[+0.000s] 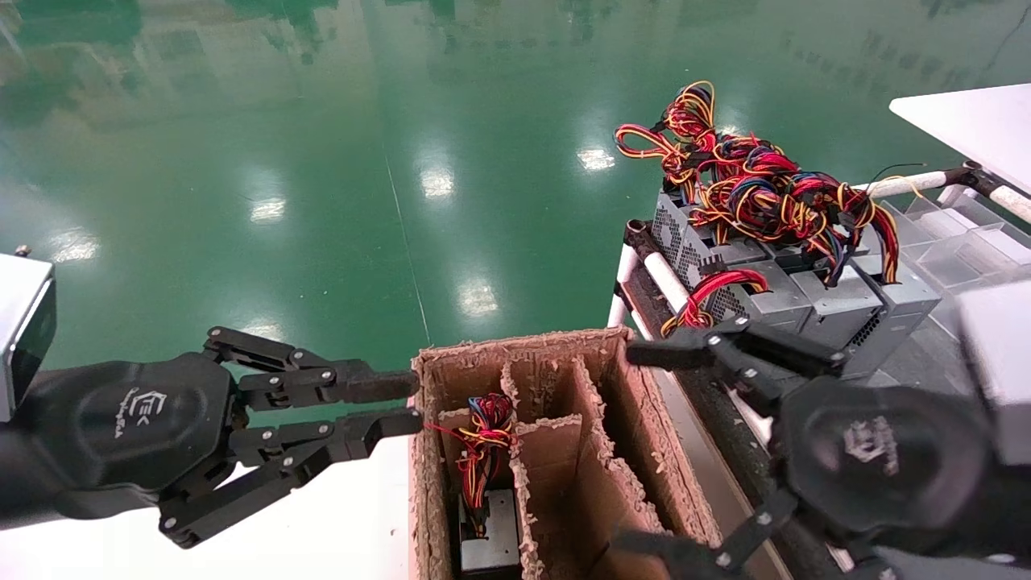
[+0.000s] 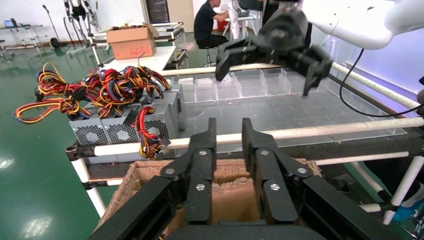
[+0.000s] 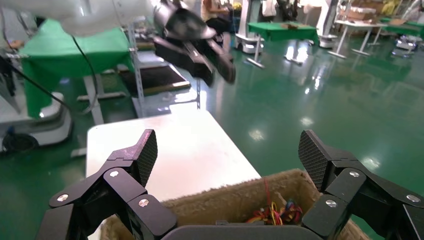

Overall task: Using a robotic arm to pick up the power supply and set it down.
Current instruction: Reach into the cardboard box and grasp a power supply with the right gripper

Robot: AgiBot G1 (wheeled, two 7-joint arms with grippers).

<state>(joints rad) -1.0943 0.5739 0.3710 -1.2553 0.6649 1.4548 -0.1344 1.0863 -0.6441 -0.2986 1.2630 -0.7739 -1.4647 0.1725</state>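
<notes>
One power supply (image 1: 490, 538), grey metal with a wire bundle, sits low in the cardboard carton (image 1: 620, 451), bottom centre of frame. Likely rigid, fairly heavy; grip the casing sides, not the floppy wires. Right tool (image 1: 668, 451) spread wide above the carton; left tool (image 1: 403, 403) nearly together at its left rim.

Grey power supply (image 1: 493, 528) with red-yellow-blue wires, brown carton (image 1: 564, 451), glossy green floor (image 1: 322, 161)

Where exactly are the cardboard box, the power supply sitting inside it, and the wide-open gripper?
cardboard box (image 1: 644, 419), head view, on its right wall.
power supply (image 1: 493, 540), head view, on its grey metal top.
right gripper (image 3: 227, 150), right wrist view, midway between fingertips.
</notes>
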